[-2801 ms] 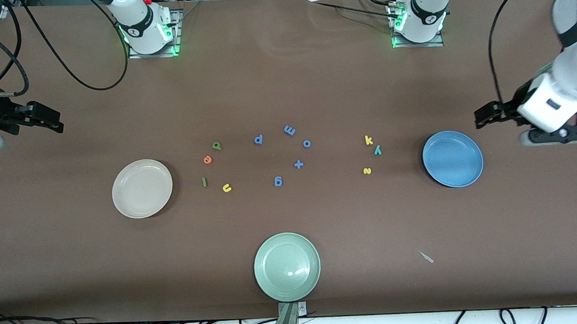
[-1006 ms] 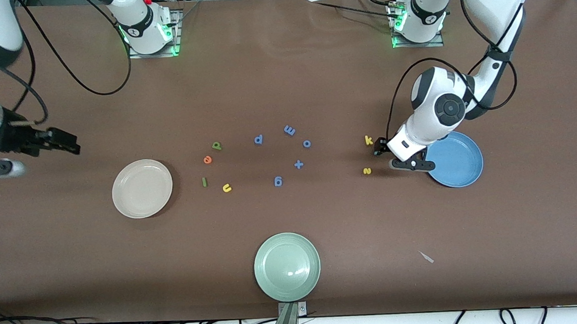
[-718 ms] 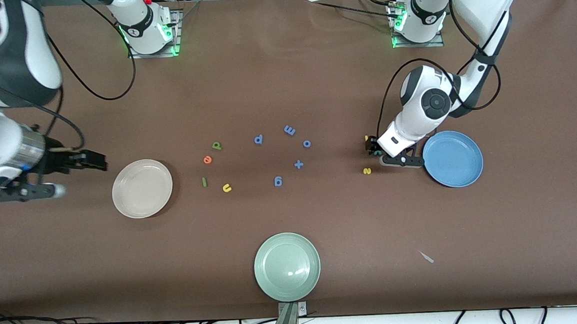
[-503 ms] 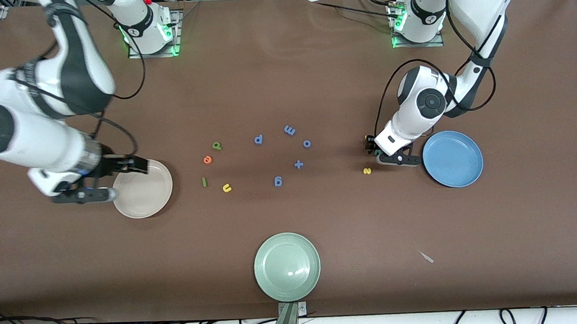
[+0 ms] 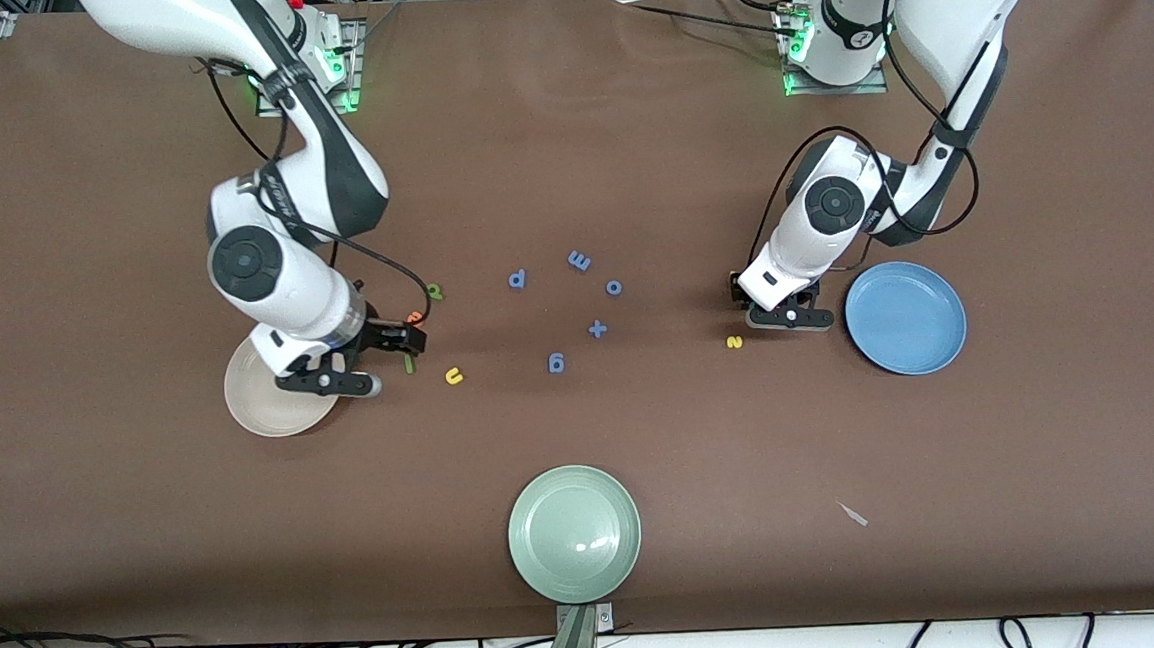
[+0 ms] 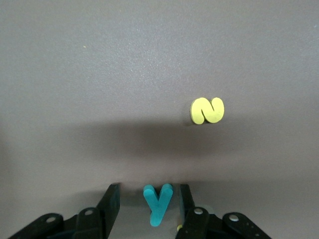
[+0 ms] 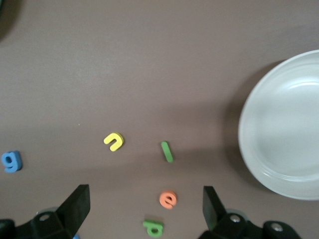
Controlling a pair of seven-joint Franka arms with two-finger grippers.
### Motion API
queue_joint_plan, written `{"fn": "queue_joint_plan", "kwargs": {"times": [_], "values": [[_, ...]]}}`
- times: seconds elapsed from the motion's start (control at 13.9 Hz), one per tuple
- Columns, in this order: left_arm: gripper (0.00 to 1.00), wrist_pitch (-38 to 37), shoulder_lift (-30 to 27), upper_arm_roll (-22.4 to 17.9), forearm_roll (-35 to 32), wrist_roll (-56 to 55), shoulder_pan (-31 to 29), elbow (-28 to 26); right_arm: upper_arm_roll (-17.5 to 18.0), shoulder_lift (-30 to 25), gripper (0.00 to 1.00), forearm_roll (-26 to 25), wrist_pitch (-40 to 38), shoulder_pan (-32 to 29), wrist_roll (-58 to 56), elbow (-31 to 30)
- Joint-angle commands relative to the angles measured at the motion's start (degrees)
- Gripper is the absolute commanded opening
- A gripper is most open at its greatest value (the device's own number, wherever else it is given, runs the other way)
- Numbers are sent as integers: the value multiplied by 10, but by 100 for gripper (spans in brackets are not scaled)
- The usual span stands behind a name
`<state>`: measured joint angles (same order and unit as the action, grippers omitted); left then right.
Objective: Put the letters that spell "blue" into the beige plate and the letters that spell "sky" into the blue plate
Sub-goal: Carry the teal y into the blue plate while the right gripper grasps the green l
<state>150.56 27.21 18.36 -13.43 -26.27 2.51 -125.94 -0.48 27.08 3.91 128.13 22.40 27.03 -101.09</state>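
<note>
The teal y sits on the table between your left gripper's fingers, which flank it closely beside the blue plate; contact is unclear. Your right gripper hangs spread wide over the orange e, near the beige plate.

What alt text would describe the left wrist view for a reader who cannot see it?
The left claw sits low on the brown table, its two black fingers on either side of a teal y. A yellow s lies alone on the table a little way ahead.
</note>
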Motion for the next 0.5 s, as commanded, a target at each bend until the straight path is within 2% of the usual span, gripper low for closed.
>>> {"fn": "queue_joint_plan", "kwargs": {"times": [0.0, 0.22, 0.43], "values": [[56, 3, 0, -1, -19, -18, 3, 0, -4, 21, 100, -3, 50, 4, 0, -15], [53, 1, -2, 0, -19, -23, 3, 0, -5, 46, 100, -15, 82, 3, -5, -21], [48, 1, -2, 0, -19, -24, 4, 1, -5, 60, 100, -21, 157, 2, -6, -61]]}}
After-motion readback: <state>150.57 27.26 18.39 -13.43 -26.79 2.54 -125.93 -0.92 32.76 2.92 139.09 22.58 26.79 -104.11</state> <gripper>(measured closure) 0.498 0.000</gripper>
